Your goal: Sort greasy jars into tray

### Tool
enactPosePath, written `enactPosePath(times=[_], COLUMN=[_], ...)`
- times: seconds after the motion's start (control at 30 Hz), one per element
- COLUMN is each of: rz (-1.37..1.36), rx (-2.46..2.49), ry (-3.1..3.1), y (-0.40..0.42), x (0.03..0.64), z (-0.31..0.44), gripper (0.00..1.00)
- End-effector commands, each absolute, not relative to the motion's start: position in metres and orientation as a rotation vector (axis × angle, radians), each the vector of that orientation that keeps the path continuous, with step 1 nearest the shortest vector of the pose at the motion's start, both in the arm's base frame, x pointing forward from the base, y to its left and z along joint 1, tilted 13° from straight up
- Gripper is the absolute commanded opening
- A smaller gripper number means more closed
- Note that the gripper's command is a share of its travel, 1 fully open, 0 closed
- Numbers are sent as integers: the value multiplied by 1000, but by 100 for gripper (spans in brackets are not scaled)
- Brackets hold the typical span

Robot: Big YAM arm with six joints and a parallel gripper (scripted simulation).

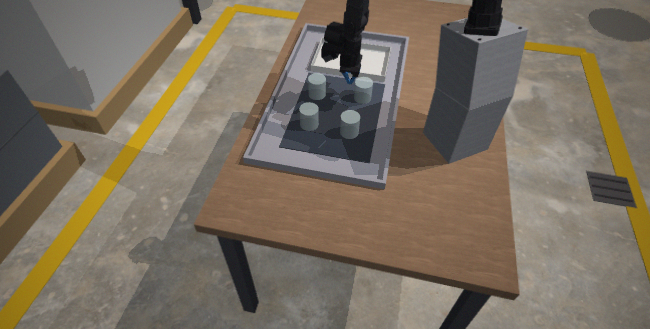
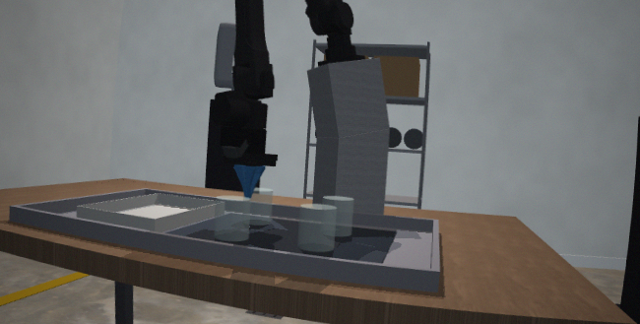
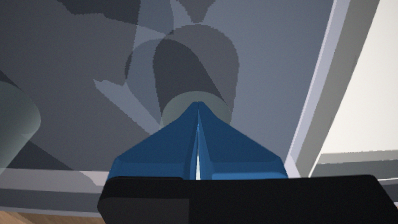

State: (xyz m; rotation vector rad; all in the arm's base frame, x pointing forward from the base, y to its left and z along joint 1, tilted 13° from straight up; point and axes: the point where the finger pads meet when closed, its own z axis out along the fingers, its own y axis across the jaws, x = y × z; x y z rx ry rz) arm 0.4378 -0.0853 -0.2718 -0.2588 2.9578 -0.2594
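From above, four jars (image 1: 316, 86) stand on the dark mat (image 1: 327, 140), the white tray (image 1: 372, 61) just beyond. Side on, the gripper (image 2: 249, 191), blue fingers pinched together on nothing, hangs beside a far jar, perhaps touching. Wrist view: its tips meet that jar's rim.

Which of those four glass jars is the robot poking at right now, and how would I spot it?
Find the tall grey block on the wooden table; beside it a dark mat holds four jars in a square. The one you want is in the row next to the white tray, on the block's side. It alone has the gripper, blue jaws shut, at its side.
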Motion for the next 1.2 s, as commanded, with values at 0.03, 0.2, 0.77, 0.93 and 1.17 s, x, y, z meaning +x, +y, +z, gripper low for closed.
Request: enactPosePath(times=[0.03,0.2,0.77,0.93,1.17], rz=[-253,-253,-253,-253,-253], rx=[-270,-270,-270,-270,-270], ry=[2966,2966,2966,2966,2966], y=[-88,-88,-88,-88,-89], x=[430,429,427,426,426], z=[-280,-280,-281,-281,-281], gripper=[0,0,0,0,0])
